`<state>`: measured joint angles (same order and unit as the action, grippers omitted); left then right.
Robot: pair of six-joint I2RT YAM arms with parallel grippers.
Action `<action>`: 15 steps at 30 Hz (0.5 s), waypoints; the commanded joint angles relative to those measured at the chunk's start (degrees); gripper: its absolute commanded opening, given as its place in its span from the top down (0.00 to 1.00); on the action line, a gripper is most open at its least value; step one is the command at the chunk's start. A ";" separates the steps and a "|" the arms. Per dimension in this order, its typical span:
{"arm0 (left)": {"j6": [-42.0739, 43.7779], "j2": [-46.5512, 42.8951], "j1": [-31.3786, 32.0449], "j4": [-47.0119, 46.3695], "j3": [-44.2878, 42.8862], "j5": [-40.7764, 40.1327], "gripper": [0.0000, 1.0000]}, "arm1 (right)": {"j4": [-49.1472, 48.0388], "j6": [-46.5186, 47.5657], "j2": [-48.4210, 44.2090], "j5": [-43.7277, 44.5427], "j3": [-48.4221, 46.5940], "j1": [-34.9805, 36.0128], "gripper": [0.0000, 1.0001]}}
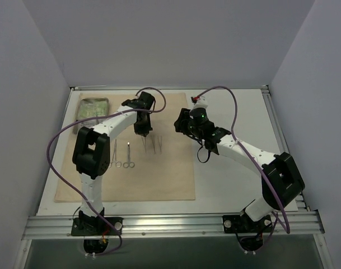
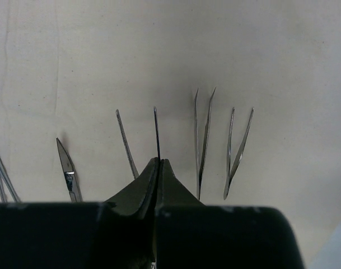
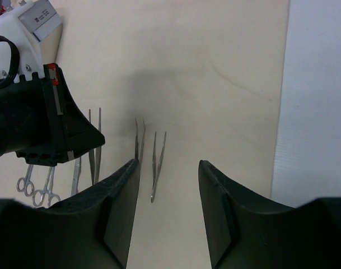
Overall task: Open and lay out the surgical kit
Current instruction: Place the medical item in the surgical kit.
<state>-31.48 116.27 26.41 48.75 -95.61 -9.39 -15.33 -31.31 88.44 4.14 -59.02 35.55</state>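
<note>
A white table (image 1: 237,185) carries a large beige cloth (image 1: 159,179), spread flat and matte, its right edge leaving bare tabletop from 1 to 5 o'clock. At the cloth's 11 o'clock corner sits a rectangular steel tray (image 1: 80,116) with greenish packets (image 1: 92,109) inside. Thin, shiny steel tools lie in a row mid-cloth: ring-handled scissors (image 1: 121,156) at the left, two tweezers (image 2: 204,140) side by side at the right. The left gripper (image 2: 158,168) is clenched on another tweezers (image 2: 139,140), low over the row. The right gripper (image 3: 169,185) hovers spread wide, holding nothing.
</note>
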 commanded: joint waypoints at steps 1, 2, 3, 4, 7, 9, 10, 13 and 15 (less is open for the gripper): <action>-2.70 2.11 0.92 -2.52 -2.56 -4.32 0.98 | -0.05 -0.33 -2.05 1.75 0.40 -0.48 0.58; -2.62 2.56 1.09 -2.87 -2.30 -4.41 0.98 | -0.05 -0.33 -2.13 1.75 0.49 -0.48 0.58; -2.44 3.00 1.27 -3.13 -2.12 -4.76 0.98 | -0.05 -0.24 -2.14 1.92 0.49 -0.48 0.58; -2.01 3.43 1.36 -3.92 -2.03 -5.28 0.98 | 0.04 -0.16 -2.22 2.01 0.58 -0.48 0.58; -1.04 3.70 1.71 -5.59 -1.68 -5.81 0.98 | 0.04 -0.15 -2.49 2.19 0.84 -0.66 0.58; -0.68 3.88 1.89 -5.86 -1.86 -6.08 0.98 | 0.22 -0.07 -2.57 2.19 0.84 -0.83 0.58; -0.60 3.97 1.89 -5.95 -1.94 -5.99 0.98 | 0.22 -0.07 -2.49 2.27 0.84 -0.83 0.58; -0.60 4.58 2.06 -5.60 -2.73 -4.94 0.98 | 0.22 -0.15 -2.49 2.36 1.02 -0.83 0.58; -0.51 5.28 2.24 -5.25 -2.91 -4.76 0.98 | 0.21 -0.24 -2.49 2.36 1.19 -0.83 0.58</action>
<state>-32.32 120.84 28.14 45.41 -96.03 -13.52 -15.05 -31.42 88.44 4.73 -58.43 35.18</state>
